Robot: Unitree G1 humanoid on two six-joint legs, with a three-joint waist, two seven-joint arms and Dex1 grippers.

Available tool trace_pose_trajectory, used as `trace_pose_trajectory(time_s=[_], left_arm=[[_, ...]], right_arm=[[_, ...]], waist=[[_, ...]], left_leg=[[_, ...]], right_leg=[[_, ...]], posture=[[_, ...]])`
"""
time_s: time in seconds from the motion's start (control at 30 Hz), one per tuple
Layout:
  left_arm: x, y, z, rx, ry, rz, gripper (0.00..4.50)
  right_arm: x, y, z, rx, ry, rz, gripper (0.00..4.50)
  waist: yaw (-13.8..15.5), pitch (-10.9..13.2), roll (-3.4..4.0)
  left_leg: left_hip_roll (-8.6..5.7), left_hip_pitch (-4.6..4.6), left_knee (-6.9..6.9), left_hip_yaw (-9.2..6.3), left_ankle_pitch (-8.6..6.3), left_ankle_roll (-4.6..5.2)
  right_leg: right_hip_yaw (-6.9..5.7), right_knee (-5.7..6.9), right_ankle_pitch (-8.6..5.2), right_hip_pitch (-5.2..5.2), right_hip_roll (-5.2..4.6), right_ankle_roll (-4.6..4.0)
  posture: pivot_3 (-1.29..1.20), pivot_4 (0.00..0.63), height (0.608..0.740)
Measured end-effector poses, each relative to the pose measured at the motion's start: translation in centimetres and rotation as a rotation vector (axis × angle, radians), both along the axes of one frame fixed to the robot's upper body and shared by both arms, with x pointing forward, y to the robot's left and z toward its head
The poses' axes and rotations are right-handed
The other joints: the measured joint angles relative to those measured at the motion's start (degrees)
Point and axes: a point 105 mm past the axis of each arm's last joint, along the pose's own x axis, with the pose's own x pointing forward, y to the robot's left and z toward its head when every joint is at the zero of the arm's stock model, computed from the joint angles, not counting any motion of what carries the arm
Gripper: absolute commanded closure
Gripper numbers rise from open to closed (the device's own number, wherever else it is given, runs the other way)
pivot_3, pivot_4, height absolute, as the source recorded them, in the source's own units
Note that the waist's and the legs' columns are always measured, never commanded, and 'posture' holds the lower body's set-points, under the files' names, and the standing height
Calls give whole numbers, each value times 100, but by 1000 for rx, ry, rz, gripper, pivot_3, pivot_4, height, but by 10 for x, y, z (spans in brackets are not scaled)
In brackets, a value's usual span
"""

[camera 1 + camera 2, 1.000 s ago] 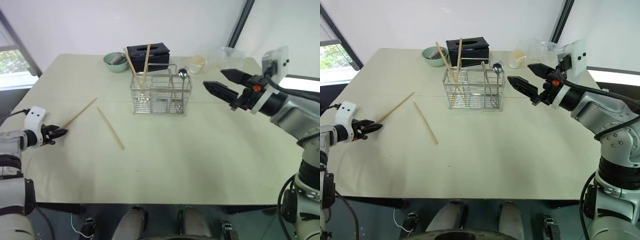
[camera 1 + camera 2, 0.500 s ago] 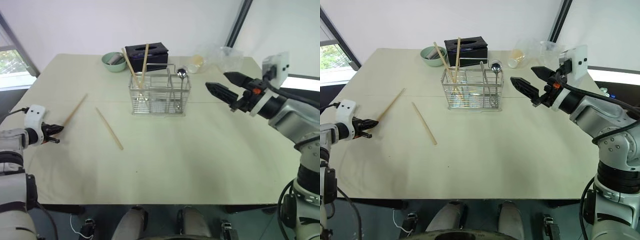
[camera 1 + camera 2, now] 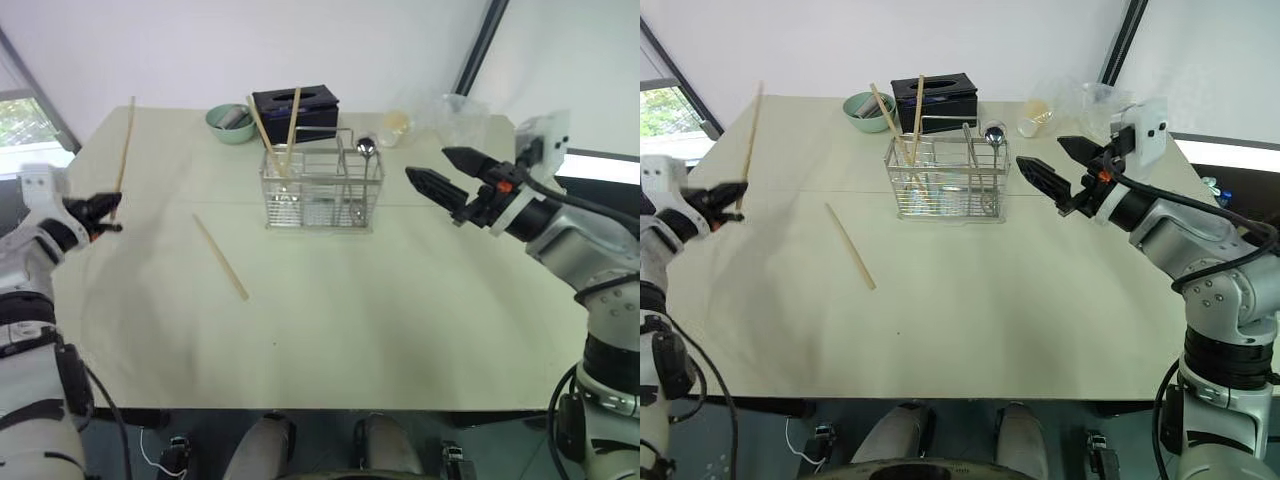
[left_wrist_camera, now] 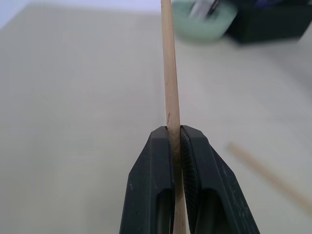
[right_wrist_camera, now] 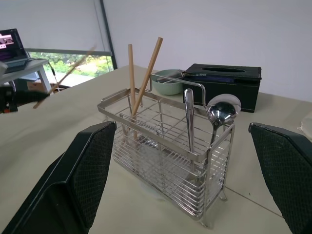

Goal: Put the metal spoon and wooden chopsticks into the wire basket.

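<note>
At nine o'clock, the left end effector [image 3: 103, 213] pinches one wooden chopstick [image 3: 124, 150] upright. Another chopstick [image 3: 220, 256] lies on the counter [image 3: 400, 300]. At twelve, the wire basket [image 3: 322, 190] holds two chopsticks [image 3: 280, 135] and the metal spoon [image 3: 365, 150]. At three, the right end effector [image 3: 445, 172] gapes wide, empty.

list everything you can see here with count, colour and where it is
wire basket: 1, silver, middle of the table toward the far side
wooden chopsticks: 4, light tan; two standing in the basket's left part, one lying flat on the table left of the basket, one held up in the left claw
metal spoon: 1, shiny silver, standing bowl-up in the basket's right part
tissue box: 1, black, behind the basket
bowl: 1, pale green, left of the tissue box
small cup: 1, clear with yellowish contents, far right of the table
table: 1, cream
left claw: 1, black, shut on a chopstick
right claw: 1, black, open, right of the basket
</note>
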Motion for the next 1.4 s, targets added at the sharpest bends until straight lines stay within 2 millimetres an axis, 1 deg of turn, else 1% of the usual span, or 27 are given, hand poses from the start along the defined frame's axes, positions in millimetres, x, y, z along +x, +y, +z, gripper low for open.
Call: trace_pose_trajectory(time_s=[0.1,0.2,0.3,0.37,0.47,0.57,0.67,0.7,0.73,0.8,0.93,1.0,1.07,1.17,1.23,1.33,1.4], left_arm=[[-3,-25,16,-98,-58,-71,4452],[-13,-62,34,-229,-88,-204,4452],[-25,-85,54,-241,-114,-293,4452],[-31,-96,62,-227,-122,-339,4452],[-37,-108,65,-187,-110,-384,4452],[-38,-113,75,-150,-145,-387,4452],[-27,-115,93,-148,-235,-323,4452],[-20,-118,99,-155,-272,-296,4452],[-15,-121,100,-158,-292,-276,4452],[-4,-129,94,-166,-299,-251,4452],[21,-162,69,-215,-273,-263,4452],[28,-171,60,-210,-263,-266,4452],[35,-177,59,-207,-277,-267,4452],[48,-196,56,-193,-292,-286,4452],[55,-210,49,-167,-285,-310,4452],[59,-222,39,-138,-277,-335,4452],[61,-230,32,-118,-270,-353,4452]], right_arm=[[0,1,-1,5,-3,-7,0],[0,5,-3,14,-12,-1,0],[0,6,-4,14,-19,-5,0],[0,6,-4,16,-27,-11,0],[1,6,-5,25,-33,-15,0],[1,6,-9,26,-21,-15,0],[1,8,-12,33,-16,-15,0],[1,8,-12,34,-15,-17,0],[2,8,-12,35,-14,-19,0],[2,7,-12,37,-14,-25,0],[1,6,-11,37,-20,-44,0],[0,6,-10,38,-28,-50,0],[-3,2,-10,39,-31,-70,0],[-8,-2,-14,42,-19,-99,0],[-11,-4,-13,44,-24,-115,0],[-15,-6,-9,51,-40,-134,0],[-17,-9,-10,55,-34,-152,0]], waist=[[-32,-5,-8],[-93,-6,-10],[-116,-4,-6],[-127,-1,-1],[-115,0,1],[-98,1,3],[-41,-1,-1],[-4,-1,-1],[24,-1,-1],[42,-2,-3],[47,-3,-4],[11,-3,-5],[9,-4,-6],[30,-4,-5],[31,-4,-5],[21,-3,-5],[23,-3,-5]], left_leg=[[0,0,0,-1,0,0],[4,0,0,-5,0,0],[4,3,0,-5,0,-1],[4,7,0,-1,0,-1],[8,8,0,-3,0,-1],[7,8,0,-3,0,-1],[2,8,4,-2,0,-1],[-2,8,5,-1,0,-1],[-4,8,6,0,0,-1],[-9,7,7,-1,0,-1],[-14,-1,14,-2,0,-1],[-15,-4,14,-1,0,-1],[-13,-3,13,-3,0,-1],[-12,-3,12,-5,0,0],[-14,-3,12,-5,0,1],[-15,-2,13,-4,-1,2],[-14,-2,12,-5,-1,3]], right_leg=[[1,-4,0,2,1,0],[4,-5,0,5,3,0],[3,-5,0,8,6,0],[2,-4,0,19,7,0],[1,-3,0,17,10,-1],[1,-5,0,14,11,-2],[0,-10,0,17,9,-2],[1,-12,1,18,6,-3],[2,-12,1,19,4,-2],[2,-13,1,22,1,-2],[2,-19,1,32,-2,-2],[3,-19,2,41,-3,-1],[3,-18,2,37,-1,0],[1,-18,2,38,1,0],[1,-19,3,40,-1,3],[2,-21,6,42,0,9],[1,-21,8,40,1,13]], posture=[[0,150,643],[0,150,643],[0,150,643],[0,150,643],[0,150,643],[0,150,643],[0,150,643],[0,150,643],[0,150,643],[0,150,643],[0,150,643],[0,150,643],[0,150,643],[0,150,643],[0,150,643],[0,150,643],[0,150,643]])
